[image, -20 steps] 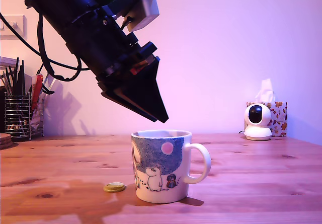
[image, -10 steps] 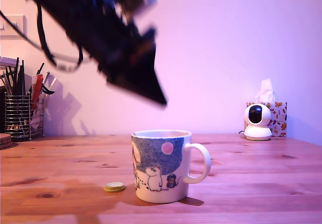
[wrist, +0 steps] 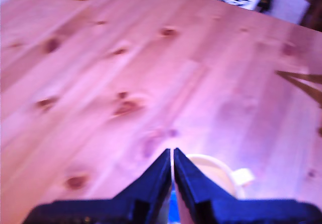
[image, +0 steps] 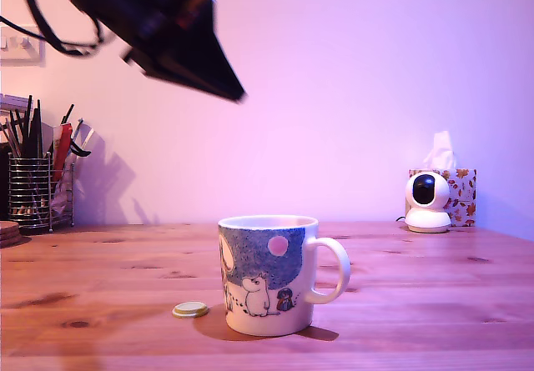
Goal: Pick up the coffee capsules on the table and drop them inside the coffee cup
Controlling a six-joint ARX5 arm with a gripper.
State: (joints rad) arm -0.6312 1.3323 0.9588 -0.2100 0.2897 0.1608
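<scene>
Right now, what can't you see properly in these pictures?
- Inside of the mug: the exterior view is side-on, so its wall hides the contents; in the wrist view the tool covers most of it.
- Arm: cut off by the exterior view's top edge, and blurred.
- Blue patch between the tool's tips, wrist view: too blurred to name.
- Pens in the holder: too small to tell apart.

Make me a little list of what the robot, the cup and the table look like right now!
gripper: raised high above the table, fingers nearly together
coffee cup: upright on the wooden table, handle toward the exterior view's right
beside the cup: small yellow disc lying flat
at the back: pen holder, white camera, tissue box
capsules: none visible on the table
</scene>
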